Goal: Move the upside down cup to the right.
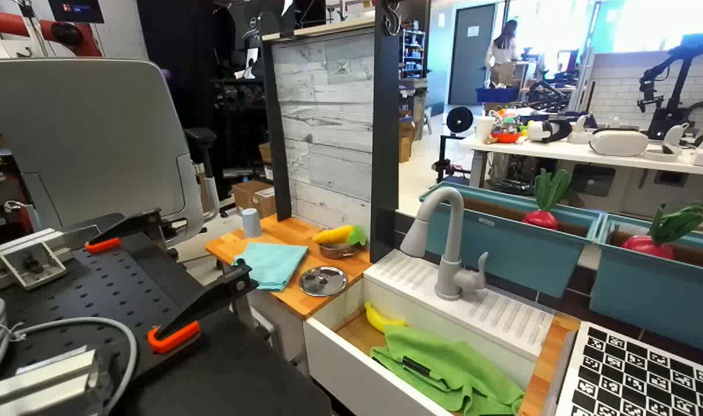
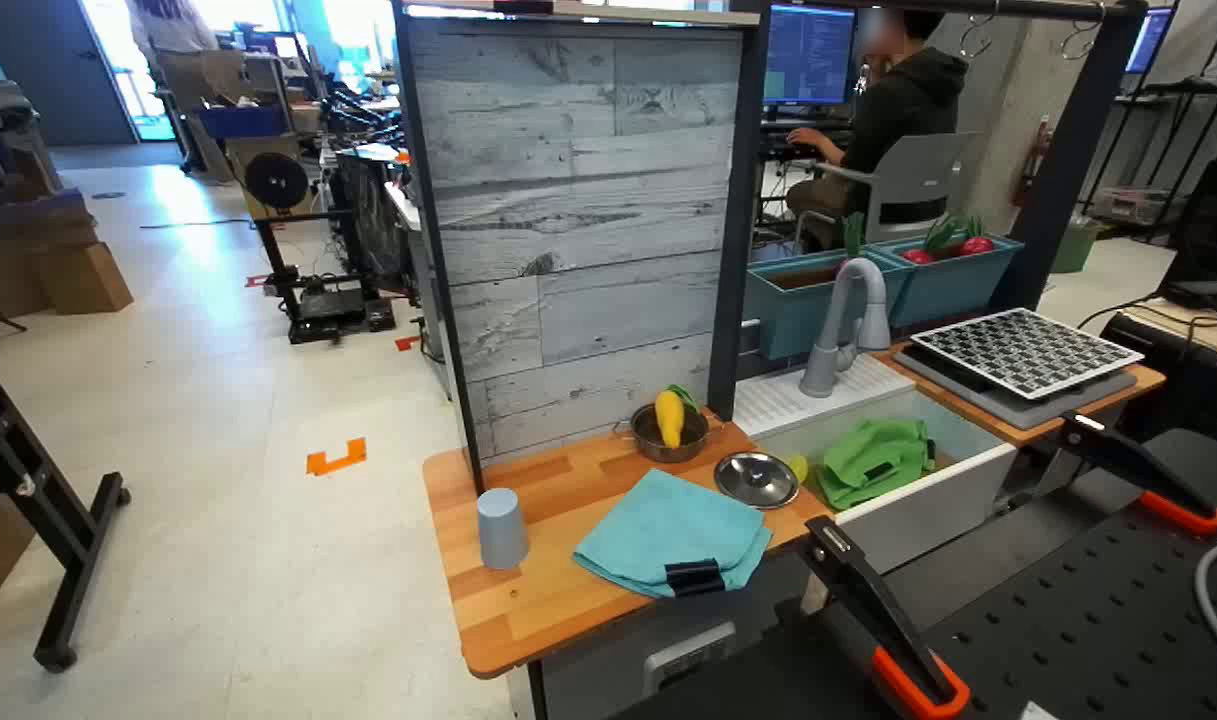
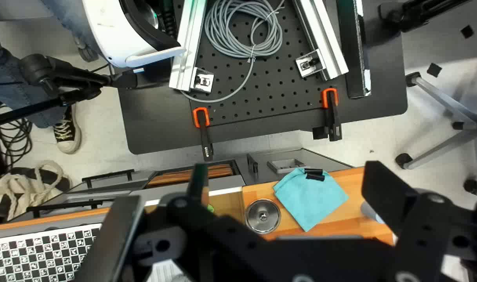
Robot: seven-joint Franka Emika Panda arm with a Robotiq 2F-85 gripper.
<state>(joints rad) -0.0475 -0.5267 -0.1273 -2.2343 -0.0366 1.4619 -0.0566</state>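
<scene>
Gripper [image 3: 283, 182] well apart from the inverted cup [image 2: 502, 530] (grey-blue, narrow-topped)

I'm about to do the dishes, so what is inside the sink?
A yellow banana and a crumpled green cloth with black strips on it show in the sink. Whatever may lie under the cloth is covered and cannot be seen.

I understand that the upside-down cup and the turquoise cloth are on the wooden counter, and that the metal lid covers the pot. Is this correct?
Not quite: the metal lid does not cover the pot; both exterior views show it on the wooden counter beside the pot. The upside-down cup and turquoise cloth are indeed on that counter.
</scene>
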